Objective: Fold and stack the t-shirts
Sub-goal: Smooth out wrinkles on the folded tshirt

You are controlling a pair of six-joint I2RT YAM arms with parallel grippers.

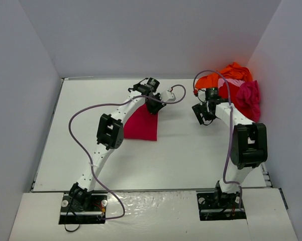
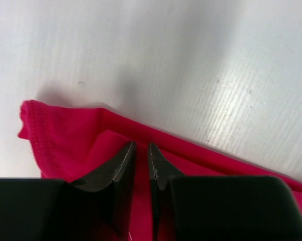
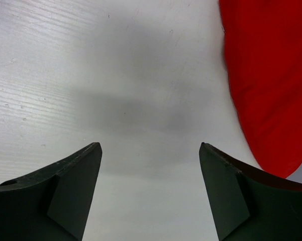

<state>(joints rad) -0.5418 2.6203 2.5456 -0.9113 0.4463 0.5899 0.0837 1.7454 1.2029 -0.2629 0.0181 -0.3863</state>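
On the white table (image 1: 181, 160), about in the middle, one crimson t-shirt (image 1: 143, 125) lies folded and flat. The left tool (image 2: 140, 148) stands at the far edge of this shirt, its jaws almost closed with only a thin gap, and the tips are low on a fold of the cloth. Further right, the right tool (image 3: 151, 148) hangs wide open above bare table, gripping nothing, just beside a red t-shirt (image 3: 266, 75). In the far right corner, the orange t-shirt (image 1: 231, 73) and the magenta t-shirt (image 1: 248, 98) lie in a loose heap.
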